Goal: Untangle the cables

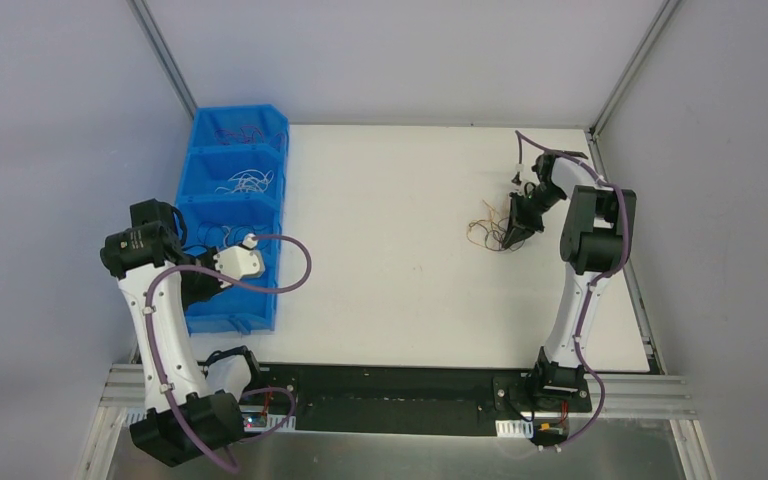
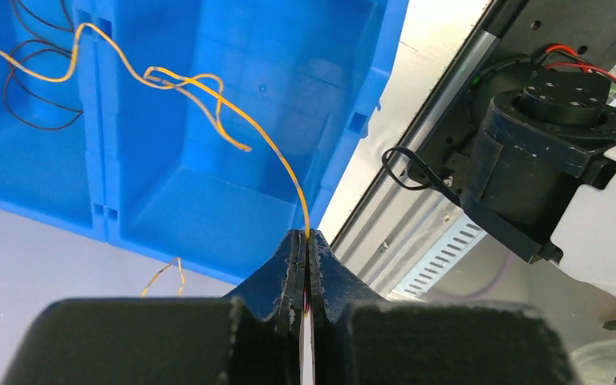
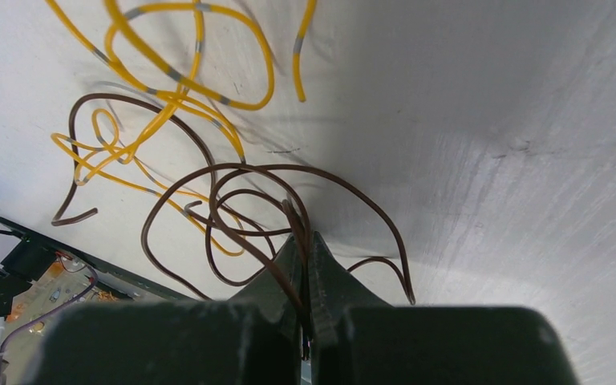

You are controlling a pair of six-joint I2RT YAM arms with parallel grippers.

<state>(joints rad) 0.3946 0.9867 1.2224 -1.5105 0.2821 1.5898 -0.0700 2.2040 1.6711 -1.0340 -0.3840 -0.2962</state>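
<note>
The cables lie as a small tangle of brown and yellow wires on the white table, right of centre. My right gripper sits at the tangle's right edge. In the right wrist view it is shut on brown wire whose loops spread over the table, with grey-banded yellow wire beyond. My left gripper hangs over the blue bin. In the left wrist view it is shut on one orange-yellow wire that curls up over the bin's compartments.
The blue bin with several compartments stands along the table's left edge; white wires and dark wires lie in it. A short orange wire shows by the bin's wall. The left arm's base and a metal rail are close by.
</note>
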